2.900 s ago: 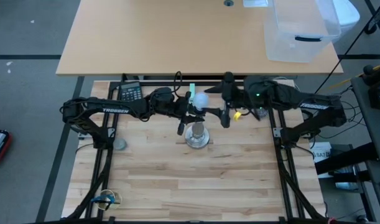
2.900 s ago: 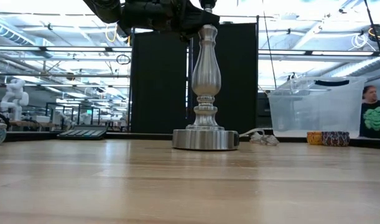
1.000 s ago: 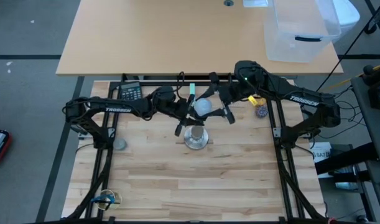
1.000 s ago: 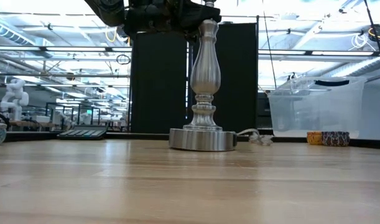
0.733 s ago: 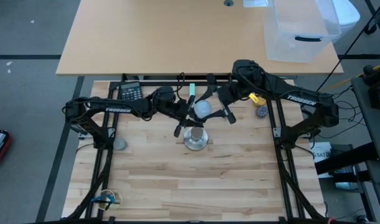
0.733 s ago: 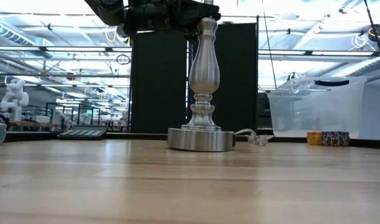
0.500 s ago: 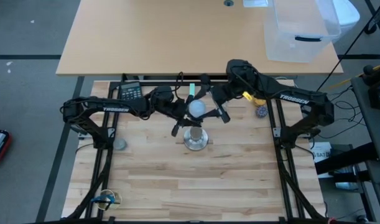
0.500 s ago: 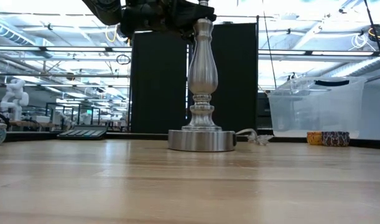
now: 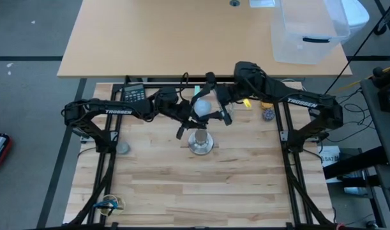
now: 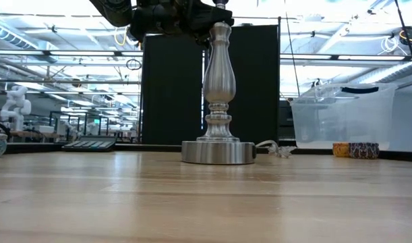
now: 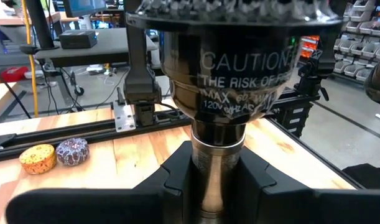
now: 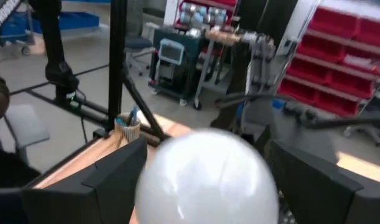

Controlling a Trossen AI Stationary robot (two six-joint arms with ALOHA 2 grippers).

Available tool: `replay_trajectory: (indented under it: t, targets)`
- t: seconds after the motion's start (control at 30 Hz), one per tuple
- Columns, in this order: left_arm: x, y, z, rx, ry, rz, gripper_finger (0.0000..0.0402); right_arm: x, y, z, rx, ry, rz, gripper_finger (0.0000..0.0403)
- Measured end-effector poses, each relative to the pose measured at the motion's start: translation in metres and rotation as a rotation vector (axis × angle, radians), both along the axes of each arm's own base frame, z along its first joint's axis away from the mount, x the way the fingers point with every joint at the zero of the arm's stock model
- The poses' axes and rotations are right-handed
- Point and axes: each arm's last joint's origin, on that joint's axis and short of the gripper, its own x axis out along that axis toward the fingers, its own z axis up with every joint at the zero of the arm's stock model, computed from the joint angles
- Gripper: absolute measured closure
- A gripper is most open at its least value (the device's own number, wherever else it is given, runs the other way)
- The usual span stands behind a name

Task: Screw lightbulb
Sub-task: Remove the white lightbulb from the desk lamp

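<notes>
The silver lamp stand point(image 10: 218, 94) has slid slightly across the counter point(image 9: 182, 185) and stands upright, its neck clenched by the left pincer point(image 11: 216, 186). Over the last seconds the right pincer point(image 9: 207, 106) has swung in, grasping the lightbulb point(image 9: 202, 107) above the socket point(image 11: 230, 62), so threading looks imminent.
</notes>
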Motion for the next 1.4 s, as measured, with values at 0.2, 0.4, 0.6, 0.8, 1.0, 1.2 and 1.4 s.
replay_trajectory:
  t: [0.2,0.4,0.6,0.8,1.0,1.2,1.4]
  targets:
    - [0.0,0.0,0.0,0.002,0.0,0.006,0.0329,-0.025,0.014,0.025,-0.016,-0.09,-0.005,0.0079]
    - [0.0,0.001,0.0,0.006,0.0,0.019,0.0329,-0.059,0.037,0.052,-0.016,-0.179,-0.092,0.0079]
    - [0.001,0.001,0.0,0.014,-0.001,0.049,0.0329,-0.073,0.063,0.056,-0.022,-0.152,-0.315,0.0078]
    - [0.001,0.002,0.002,0.012,-0.021,0.059,0.0329,-0.061,0.086,0.047,-0.04,-0.106,-0.532,0.0078]
    - [0.002,0.001,0.002,0.011,-0.02,0.105,0.0329,-0.047,0.104,0.033,-0.016,-0.051,-0.646,0.0078]
    - [0.002,0.002,0.003,0.008,-0.022,0.119,0.0329,-0.051,0.123,0.03,0.007,-0.037,-0.777,0.0078]
    - [0.003,0.003,0.003,0.012,-0.027,0.155,0.0329,-0.047,0.138,0.014,0.075,0.017,-0.901,0.0078]
